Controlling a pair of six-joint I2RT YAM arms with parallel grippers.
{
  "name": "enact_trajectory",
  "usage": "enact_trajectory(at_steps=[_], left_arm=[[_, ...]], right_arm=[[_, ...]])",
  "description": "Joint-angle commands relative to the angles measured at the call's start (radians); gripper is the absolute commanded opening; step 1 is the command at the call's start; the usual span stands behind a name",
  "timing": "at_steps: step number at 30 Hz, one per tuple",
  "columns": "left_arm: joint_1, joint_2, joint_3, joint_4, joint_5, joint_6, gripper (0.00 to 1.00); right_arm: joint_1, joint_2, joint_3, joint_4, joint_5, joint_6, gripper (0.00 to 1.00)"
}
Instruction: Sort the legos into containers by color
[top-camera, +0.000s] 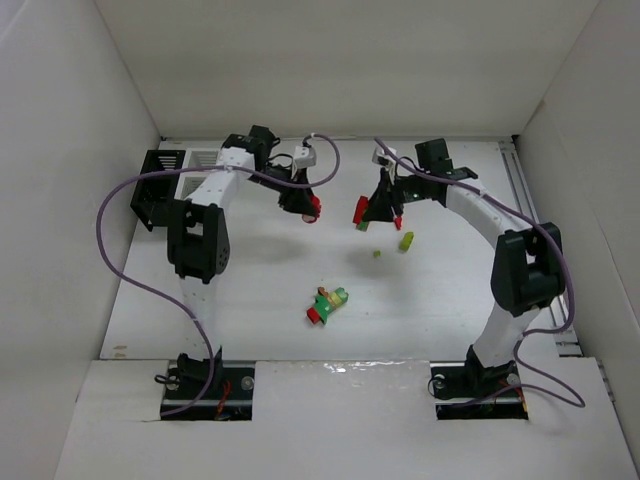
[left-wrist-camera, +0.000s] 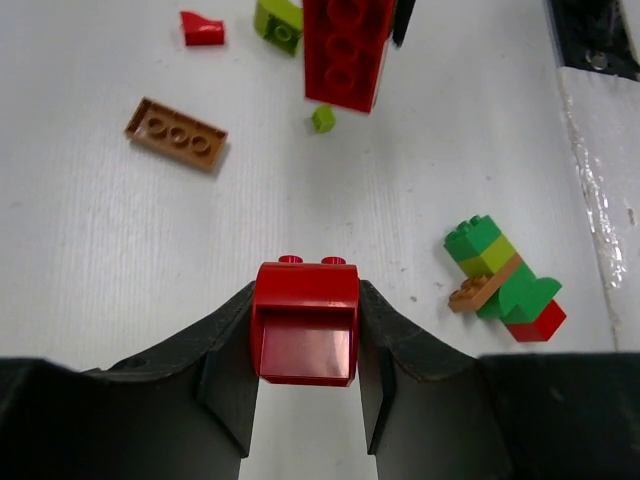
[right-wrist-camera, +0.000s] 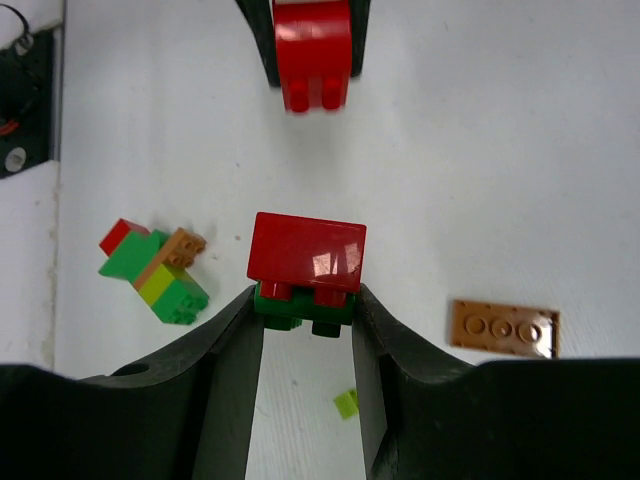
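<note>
Legos (top-camera: 377, 253) lie on the bench (top-camera: 250, 290). A red, green and orange clump (top-camera: 327, 303) sits in the middle, and a yellow-green brick (top-camera: 406, 240) lies farther right. Our left tool (left-wrist-camera: 305, 310) is clenched on a red brick (left-wrist-camera: 305, 335). Our right tool (right-wrist-camera: 305, 300) squeezes a red-and-green pair (right-wrist-camera: 307, 255). We see the black bin (top-camera: 150, 195) and white bin (top-camera: 200, 158) at the far left.

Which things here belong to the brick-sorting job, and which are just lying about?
Job: red brick in left gripper; red-green piece in right gripper; mixed cluster; orange plate; black bin; white bin.
Lying about: purple cables; table.
</note>
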Motion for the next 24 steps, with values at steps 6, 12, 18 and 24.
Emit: enact_trajectory(at_steps=[6,12,18,24], left_arm=[[0.234,-0.257,-0.254,0.808,-0.197,-0.647,0.0],[0.285,-0.287,-0.135,0.951,-0.633,-1.0,0.0],[0.354,-0.276,-0.11,0.991,-0.683,-1.103,0.0],[0.391,-0.276,-0.132,0.965,-0.836,-1.112,0.0]], right_arm=[[-0.016,-0.091,-0.055,-0.025,0.026,-0.075,0.0],[-0.016,-0.069,-0.033,-0.015,0.036,-0.075,0.0],[-0.016,-0.048,0.0,-0.006,0.036,-0.066,0.0],[-0.016,-0.039,0.009,0.005,0.036,-0.057,0.0]])
